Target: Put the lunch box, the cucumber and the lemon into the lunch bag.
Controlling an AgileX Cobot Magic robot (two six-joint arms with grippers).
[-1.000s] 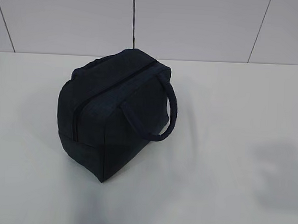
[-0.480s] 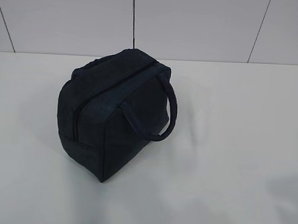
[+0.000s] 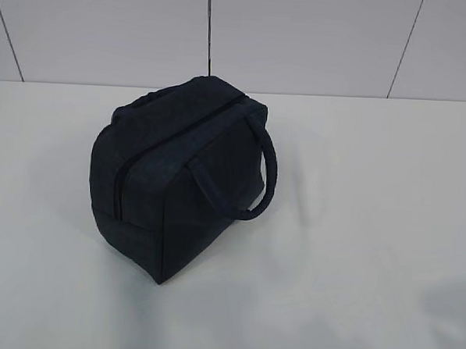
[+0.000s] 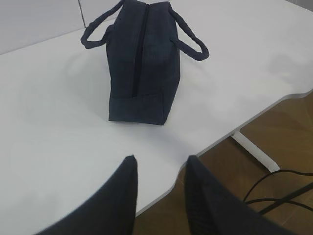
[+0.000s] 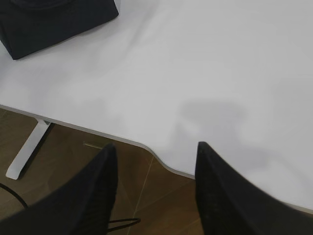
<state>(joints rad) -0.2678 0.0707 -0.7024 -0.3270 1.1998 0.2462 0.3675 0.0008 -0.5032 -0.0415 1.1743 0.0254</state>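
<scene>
The dark navy lunch bag (image 3: 178,175) stands on the white table (image 3: 355,228), zipper shut along its top, one loop handle hanging to the right. It also shows in the left wrist view (image 4: 142,58) and its corner shows in the right wrist view (image 5: 54,19). My left gripper (image 4: 160,164) is open and empty over the table's front edge, well short of the bag. My right gripper (image 5: 156,149) is open and empty over the front edge, to the right of the bag. Neither gripper shows in the exterior view. The lunch box, the cucumber and the lemon are out of view.
The table's wavy front edge (image 4: 210,144) drops to a brown wooden floor (image 5: 161,205). A white table leg (image 5: 27,149) and black cables (image 4: 279,196) lie below. A grey panelled wall (image 3: 303,37) stands behind the table.
The bag has not moved. A soft shadow on the table at the right of the exterior view has slid down toward the lower right corner.
</scene>
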